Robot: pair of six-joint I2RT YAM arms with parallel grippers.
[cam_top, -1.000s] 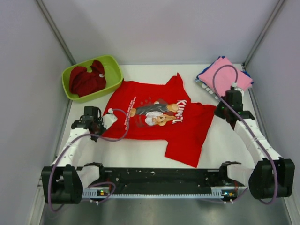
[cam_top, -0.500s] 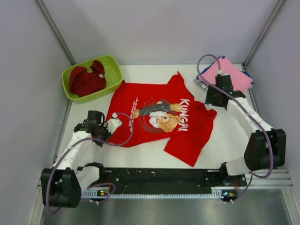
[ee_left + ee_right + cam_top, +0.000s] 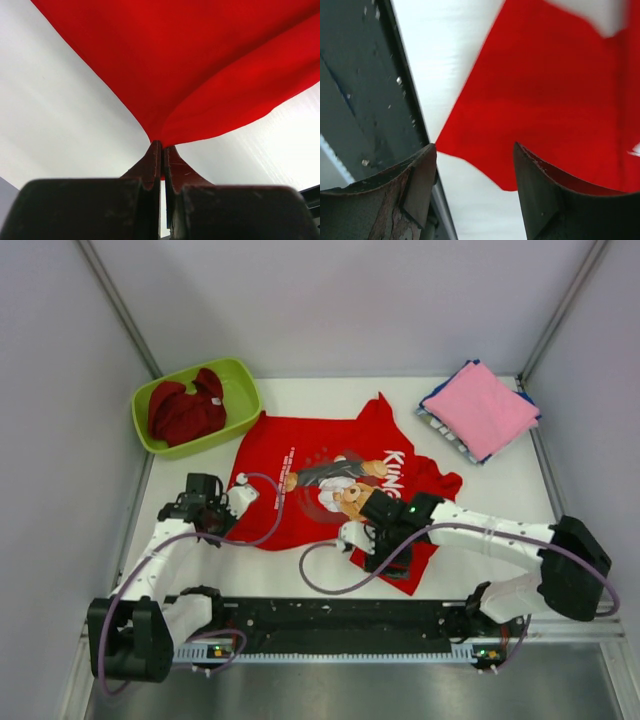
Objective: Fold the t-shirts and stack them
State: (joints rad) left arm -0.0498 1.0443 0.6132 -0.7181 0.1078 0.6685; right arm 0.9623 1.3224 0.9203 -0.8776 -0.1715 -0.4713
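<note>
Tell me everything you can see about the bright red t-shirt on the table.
The bright red t-shirt is soft cloth with a cartoon print and white lettering on its chest. It lies print up, spread but rumpled, on the white table. The left gripper is shut on its left edge; the open right gripper hangs over its near edge.

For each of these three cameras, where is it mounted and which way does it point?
Top external: above and behind the bases, looking down on the table; shows the left arm, right arm, red t-shirt, green tub and folded pink t-shirt.
Left wrist: on the left arm, looking along the shut left gripper, which pinches the shirt's edge.
Right wrist: on the right arm, looking through the open right gripper at the shirt's corner and the base rail.
Shared: all three show the red t-shirt.
</note>
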